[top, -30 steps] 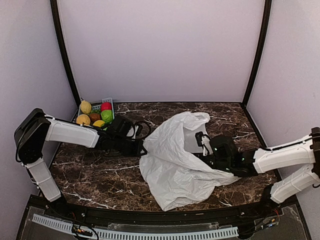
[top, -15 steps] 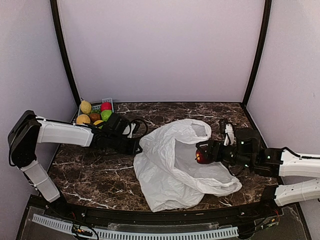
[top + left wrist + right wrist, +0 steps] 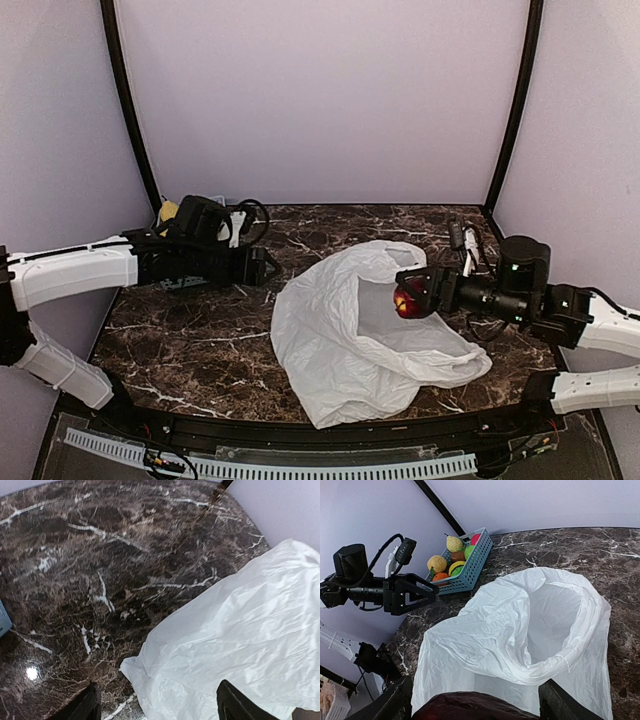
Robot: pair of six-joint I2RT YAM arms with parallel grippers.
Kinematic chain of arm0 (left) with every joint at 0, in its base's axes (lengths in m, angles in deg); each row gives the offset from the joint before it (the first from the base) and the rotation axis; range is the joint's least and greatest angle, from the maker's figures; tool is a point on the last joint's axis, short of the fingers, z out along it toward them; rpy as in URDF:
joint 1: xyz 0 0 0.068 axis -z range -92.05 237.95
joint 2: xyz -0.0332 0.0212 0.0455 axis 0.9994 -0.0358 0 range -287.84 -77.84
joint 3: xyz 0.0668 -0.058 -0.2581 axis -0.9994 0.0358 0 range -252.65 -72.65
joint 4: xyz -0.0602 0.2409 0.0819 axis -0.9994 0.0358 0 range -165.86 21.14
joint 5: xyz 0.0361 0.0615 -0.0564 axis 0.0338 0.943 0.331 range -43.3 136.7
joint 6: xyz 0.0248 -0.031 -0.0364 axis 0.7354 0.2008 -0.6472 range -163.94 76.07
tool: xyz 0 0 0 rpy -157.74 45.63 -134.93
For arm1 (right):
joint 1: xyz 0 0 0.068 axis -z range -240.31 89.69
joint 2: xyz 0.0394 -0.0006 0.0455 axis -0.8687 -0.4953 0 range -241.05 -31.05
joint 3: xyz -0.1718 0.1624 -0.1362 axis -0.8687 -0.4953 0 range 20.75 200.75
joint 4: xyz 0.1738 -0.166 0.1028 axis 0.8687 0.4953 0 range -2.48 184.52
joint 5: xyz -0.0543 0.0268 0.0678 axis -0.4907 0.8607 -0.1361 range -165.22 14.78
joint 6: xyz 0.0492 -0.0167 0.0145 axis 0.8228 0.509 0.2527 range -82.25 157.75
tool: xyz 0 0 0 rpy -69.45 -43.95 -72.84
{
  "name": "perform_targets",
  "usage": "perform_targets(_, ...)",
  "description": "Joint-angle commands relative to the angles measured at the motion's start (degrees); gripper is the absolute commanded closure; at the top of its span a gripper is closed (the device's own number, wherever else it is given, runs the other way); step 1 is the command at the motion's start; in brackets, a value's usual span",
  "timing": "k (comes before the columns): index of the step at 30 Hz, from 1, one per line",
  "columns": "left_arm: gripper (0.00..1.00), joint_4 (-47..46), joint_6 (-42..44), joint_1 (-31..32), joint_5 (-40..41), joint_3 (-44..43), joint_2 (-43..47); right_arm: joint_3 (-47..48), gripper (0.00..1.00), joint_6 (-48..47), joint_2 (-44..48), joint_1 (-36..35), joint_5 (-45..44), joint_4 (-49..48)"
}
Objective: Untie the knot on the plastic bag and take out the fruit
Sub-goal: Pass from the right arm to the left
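Note:
The white plastic bag (image 3: 340,340) lies crumpled mid-table with its mouth gaping open (image 3: 555,615). No knot shows in any view. My right gripper (image 3: 408,297) hovers over the bag's right side, shut on a dark red fruit (image 3: 407,300), which fills the bottom of the right wrist view (image 3: 470,707). My left gripper (image 3: 265,268) hangs open to the left of the bag, apart from it. In the left wrist view its fingers (image 3: 85,705) straddle bare marble and the bag's left corner (image 3: 240,630), with nothing between them.
A small blue lattice basket (image 3: 470,572) at the back left corner holds several fruits in yellow, green, red and orange. In the top view the left arm (image 3: 90,270) covers most of it. Side walls close in the dark marble table (image 3: 190,350).
My left gripper opened, let go of the bag's left edge and drew back left. My right gripper lifted the dark red fruit out of the bag, up and to the right.

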Motion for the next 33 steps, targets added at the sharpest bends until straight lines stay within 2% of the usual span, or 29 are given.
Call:
perform_targets(1, 0.20, 4.0, 1.8, -0.2, 0.6, -2.8, 9.0, 3.3, 0.75, -1.2, 2.6, 0.3, 7.8, -0.1)
perform_targets(5, 0.23, 1.8, 1.6, 0.4, -9.1, -2.4, 14.4, 4.8, 0.75, -0.9, 1.9, 0.3, 10.8, -3.9)
perform_targets(8, 0.24, 0.0, 1.7, 3.8, -13.0, -3.4, 14.6, 7.6, 0.75, -1.1, -1.6, 0.3, 12.8, -7.9)
perform_targets(11, 0.23, -1.1, 2.7, 8.2, -13.1, -5.8, 13.7, 11.3, 0.75, -1.5, -6.4, 0.2, 14.7, -11.0)
perform_targets(14, 0.21, -6.2, 1.5, 12.0, -13.6, -5.9, 12.9, 15.1, 0.76, -1.6, -10.9, -0.1, 16.3, -14.1)
perform_targets(17, 0.20, -13.8, -0.7, 14.5, -13.9, -4.5, 12.4, 18.7, 0.76, -1.5, -14.9, -1.3, 16.3, -15.8)
perform_targets(23, 0.16, -20.5, -2.9, 17.6, -12.2, -3.2, 11.4, 23.0, 0.76, -0.7, -21.7, -5.2, 13.5, -18.7)
perform_targets(28, 0.14, -22.4, -3.7, 18.5, -12.9, -3.3, 10.2, 26.2, 0.76, 0.4, -25.6, -6.4, 12.8, -19.3)
perform_targets(33, 0.13, -19.2, -3.1, 19.1, -10.2, -3.3, 10.1, 26.7, 0.76, 2.1, -26.8, -7.4, 10.5, -19.3)
